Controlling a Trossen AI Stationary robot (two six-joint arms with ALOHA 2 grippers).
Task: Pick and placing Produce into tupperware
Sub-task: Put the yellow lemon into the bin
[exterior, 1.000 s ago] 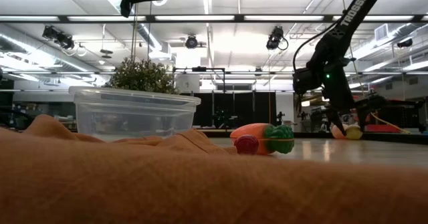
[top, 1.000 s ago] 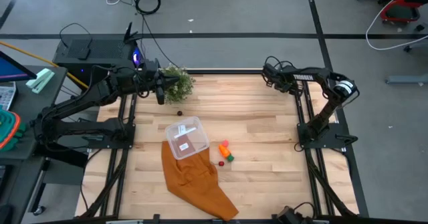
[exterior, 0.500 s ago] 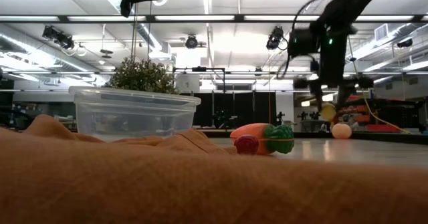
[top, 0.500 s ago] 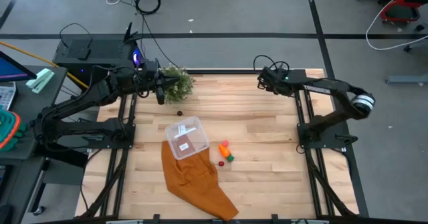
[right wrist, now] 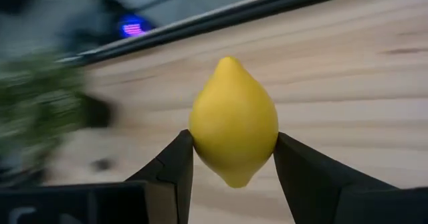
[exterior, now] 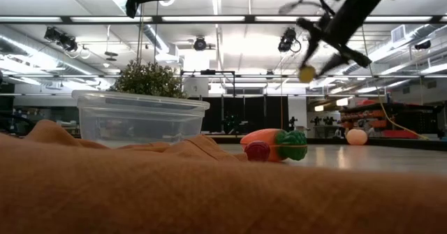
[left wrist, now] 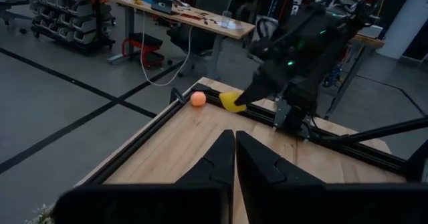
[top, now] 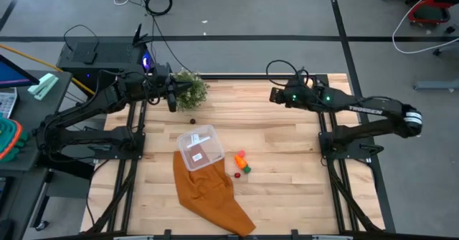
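Observation:
My right gripper (top: 275, 94) is high above the far middle of the table, shut on the yellow lemon (right wrist: 233, 120), which also shows in the low view (exterior: 306, 73). My left gripper (left wrist: 234, 158) is shut and hangs beside the potted plant (top: 190, 89) at the far left. The clear tupperware (top: 199, 147) sits on the upper end of the rust-orange cloth (top: 211, 193). The carrot (top: 242, 161) and a small red piece (top: 236, 175) lie right of it on the wood. The orange ball (left wrist: 197, 98) rests in the far right corner. My right gripper pinches the lemon across its widest middle (right wrist: 200, 134), one finger (right wrist: 175, 167) on each side. The fingers slant down from the table's right side. The lemon is lifted clear of the table, its pointed ends free above and below the fingers.
A small dark piece (top: 191, 120) lies on the wood between the plant and the tupperware. A black frame rail (left wrist: 154, 140) edges the table. Bare wood (top: 287, 147) spreads over the right half.
My right gripper has risen from the table's far right corner with the lemon and swung toward the table's left. The lemon went from near table level to well clear of it. The orange ball has stayed in the corner.

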